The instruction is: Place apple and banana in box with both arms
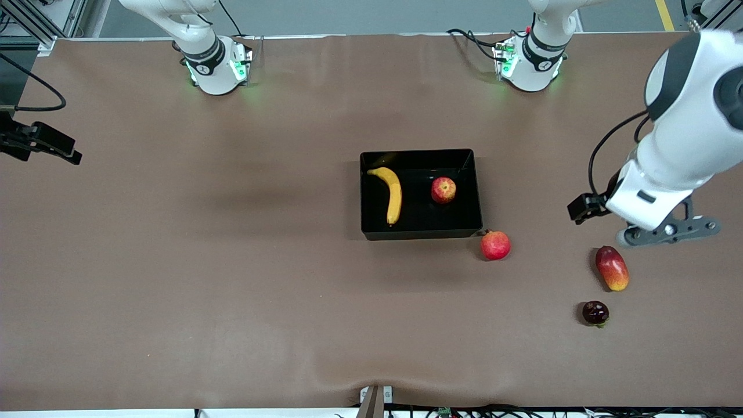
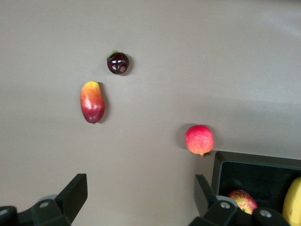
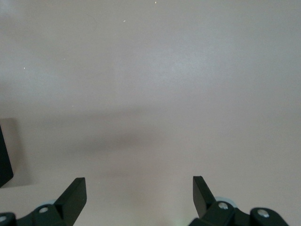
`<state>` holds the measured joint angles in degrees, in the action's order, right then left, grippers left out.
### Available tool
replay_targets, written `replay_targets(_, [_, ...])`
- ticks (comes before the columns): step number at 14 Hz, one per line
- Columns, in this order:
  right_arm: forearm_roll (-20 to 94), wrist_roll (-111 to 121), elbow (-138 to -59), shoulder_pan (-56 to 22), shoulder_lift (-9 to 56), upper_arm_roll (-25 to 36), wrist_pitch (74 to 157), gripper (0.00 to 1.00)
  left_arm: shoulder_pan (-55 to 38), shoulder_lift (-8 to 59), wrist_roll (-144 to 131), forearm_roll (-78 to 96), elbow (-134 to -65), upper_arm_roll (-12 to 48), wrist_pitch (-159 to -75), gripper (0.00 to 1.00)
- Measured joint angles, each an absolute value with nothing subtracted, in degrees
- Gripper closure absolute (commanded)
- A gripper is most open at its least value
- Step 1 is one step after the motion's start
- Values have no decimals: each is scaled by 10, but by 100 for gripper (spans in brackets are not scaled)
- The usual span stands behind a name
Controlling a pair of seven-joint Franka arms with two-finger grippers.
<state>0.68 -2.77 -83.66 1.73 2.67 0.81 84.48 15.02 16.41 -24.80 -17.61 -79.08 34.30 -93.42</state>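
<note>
Front view centre: we see banana (image 1: 392, 194) and apple (image 1: 443, 190) in the box (image 1: 421, 234); both our grippers (image 2: 141, 197) (image 3: 139, 197) gape empty, nothing left

Even overhead light, soft shadows on the table (image 1: 232, 290), faint glare in the box (image 1: 421, 232), wrist views slightly soft.

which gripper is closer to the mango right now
The left. The left gripper hangs open over bare table beside the mango, toward the left arm's end. The right gripper, also open, is out at the right arm's end of the table, past the box.
</note>
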Motion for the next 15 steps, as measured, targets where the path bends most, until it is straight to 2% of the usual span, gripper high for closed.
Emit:
replay_targets(4, [8,-28,-837,17,27,8,824,0,157,117,-246,-175,-791,343,-912,0])
replay_targets(9, [9,-28,-837,17,27,8,821,0,180,96,-197,-131,-791,326,-910,0])
replay_targets(13, [10,-28,-837,17,27,8,818,0,120,48,-112,-49,-806,185,-909,0])
replay_targets(15, [16,-28,-837,16,27,7,818,0,97,21,-102,-35,-831,148,-908,0])
